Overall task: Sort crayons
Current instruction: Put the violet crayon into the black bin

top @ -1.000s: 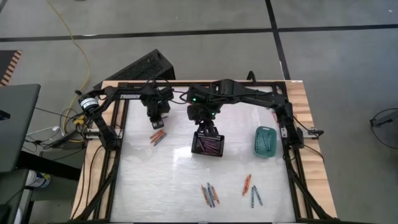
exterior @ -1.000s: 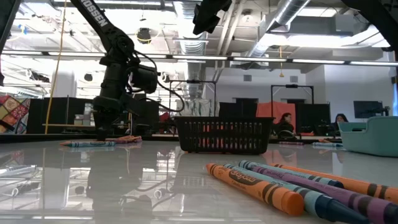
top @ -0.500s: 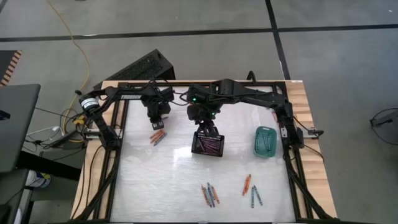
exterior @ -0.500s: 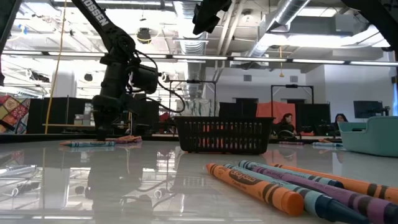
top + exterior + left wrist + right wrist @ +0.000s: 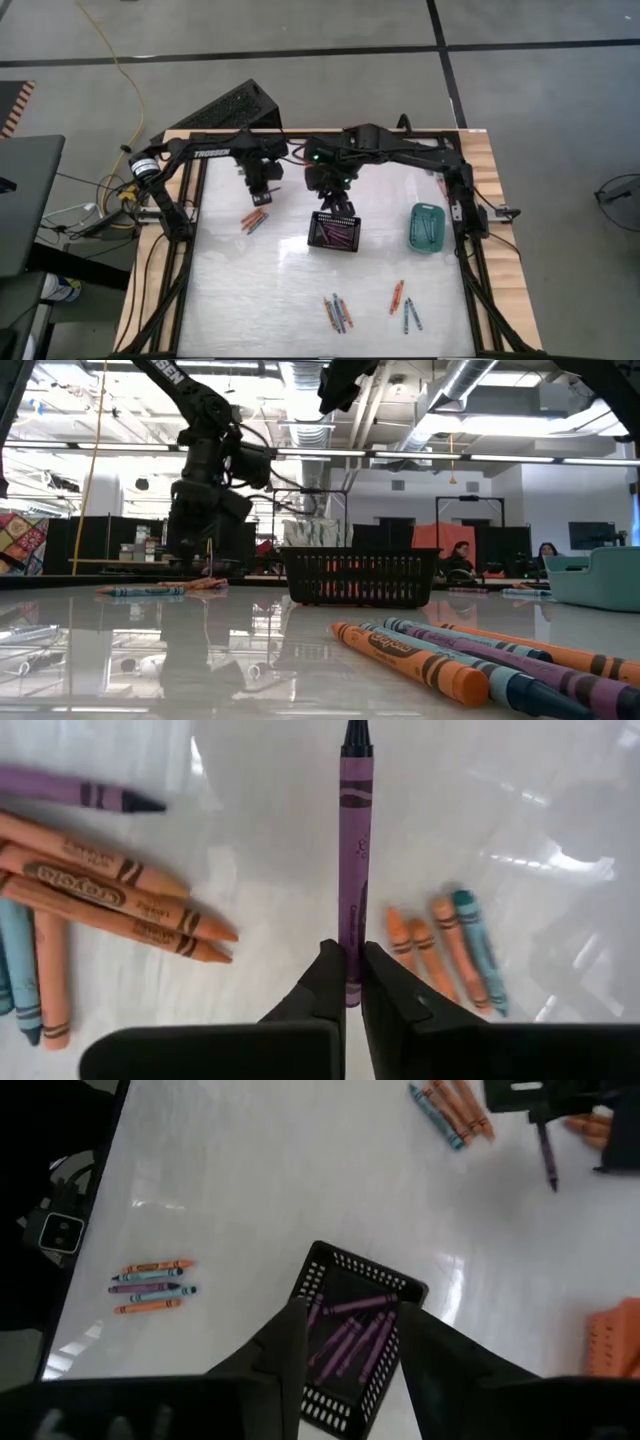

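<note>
The left gripper (image 5: 346, 982) had its fingers pinched on the lower end of a purple crayon (image 5: 354, 860), which stuck out straight ahead, a grip that probably kept the stick steady for carrying. It hung above the table (image 5: 260, 290), off the black basket (image 5: 336, 233) on the left arm's side, just behind a small heap of orange and teal crayons (image 5: 254, 219). The right gripper (image 5: 345, 1342) hovered directly over that basket with its fingers spread and nothing between them; purple crayons already lay inside, so the carried one likely belonged there. A teal basket (image 5: 427, 227) stood on the basket's other side, and more loose crayons (image 5: 338, 313) lay well apart toward the front edge.
</note>
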Controlling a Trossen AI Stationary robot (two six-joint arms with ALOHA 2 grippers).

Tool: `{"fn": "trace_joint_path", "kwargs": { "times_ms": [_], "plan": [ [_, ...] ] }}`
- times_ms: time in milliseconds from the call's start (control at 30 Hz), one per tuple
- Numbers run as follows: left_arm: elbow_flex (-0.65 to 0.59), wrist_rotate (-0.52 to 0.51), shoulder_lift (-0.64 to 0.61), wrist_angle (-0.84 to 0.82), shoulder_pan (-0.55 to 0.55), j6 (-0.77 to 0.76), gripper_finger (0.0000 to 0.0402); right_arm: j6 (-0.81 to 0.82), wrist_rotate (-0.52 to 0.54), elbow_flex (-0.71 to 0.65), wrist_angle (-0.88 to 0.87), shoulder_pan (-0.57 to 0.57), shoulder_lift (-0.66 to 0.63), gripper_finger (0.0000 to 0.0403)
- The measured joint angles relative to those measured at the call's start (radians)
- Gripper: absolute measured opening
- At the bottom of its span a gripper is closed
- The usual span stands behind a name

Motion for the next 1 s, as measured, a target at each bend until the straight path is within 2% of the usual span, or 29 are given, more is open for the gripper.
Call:
{"fn": "trace_joint_path", "kwargs": {
  "times_ms": [233, 533, 733, 1000],
  "plan": [
    [0.126, 0.038, -0.001, -0.036, -0.076, -0.017, 0.0, 0.028, 0.06, 0.0, -0.072, -0.022, -0.093, 0.0135],
    [0.287, 0.086, -0.002, -0.015, -0.234, -0.057, 0.0, 0.112, 0.183, 0.001, -0.128, -0.031, -0.29, 0.0132],
    [0.311, 0.087, -0.002, 0.095, -0.309, -0.1, 0.0, 0.17, 0.26, 0.002, -0.127, -0.031, -0.404, 0.0132],
    [0.311, 0.078, -0.002, 0.168, -0.304, -0.139, 0.0, 0.175, 0.319, 0.002, -0.092, -0.031, -0.456, 0.0132]
  ]
}}
